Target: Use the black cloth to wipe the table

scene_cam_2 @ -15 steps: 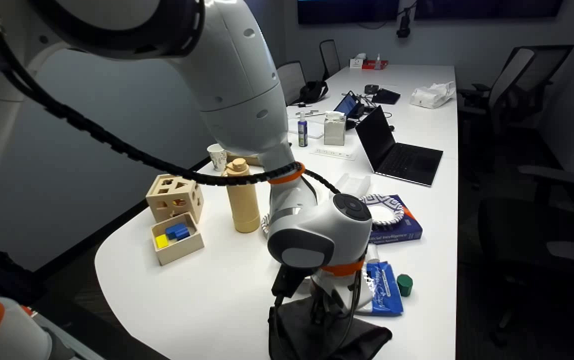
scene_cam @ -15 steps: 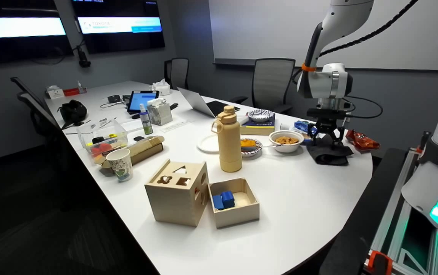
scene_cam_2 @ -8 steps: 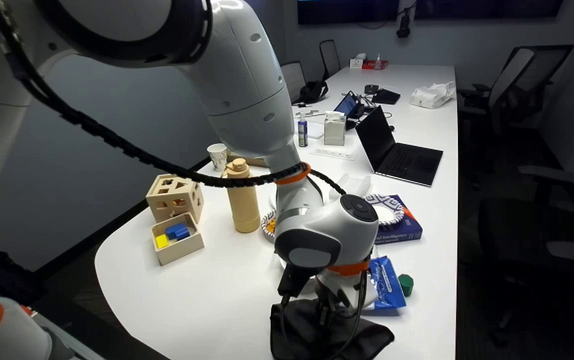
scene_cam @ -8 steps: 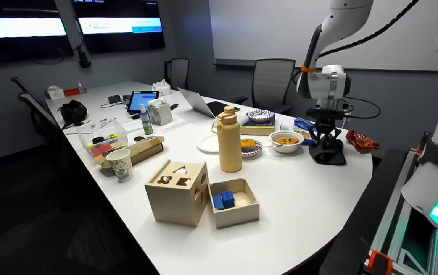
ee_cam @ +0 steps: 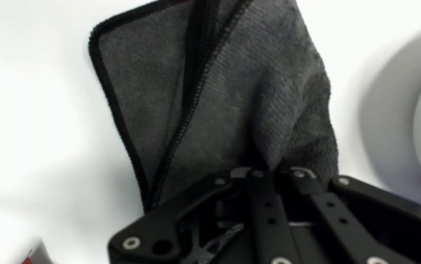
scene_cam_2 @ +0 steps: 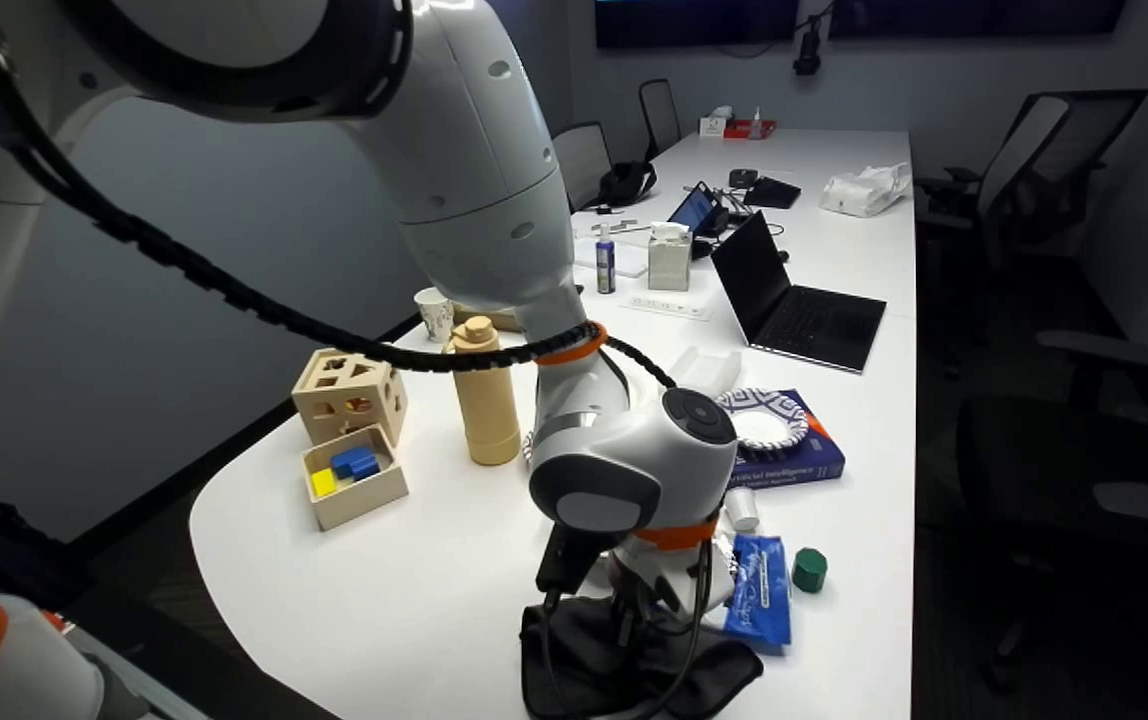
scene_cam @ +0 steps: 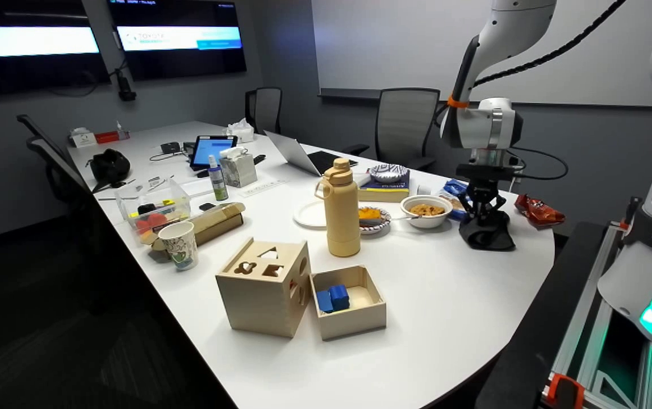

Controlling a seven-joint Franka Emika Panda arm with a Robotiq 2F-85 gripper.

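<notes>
Black fingers (ee_cam: 262, 196) are pinching a fold of the black cloth (ee_cam: 225, 110) — it is lying on the table (scene_cam: 439, 295), near the white bowl (scene_cam: 428, 222). A blue packet (scene_cam_2: 761, 595) is resting near that bowl, and a tan bottle (scene_cam: 342, 213) is standing across it from the cloth.

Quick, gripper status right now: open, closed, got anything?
Gripper: closed, holding a pinched fold of the black cloth between its fingertips.
</notes>
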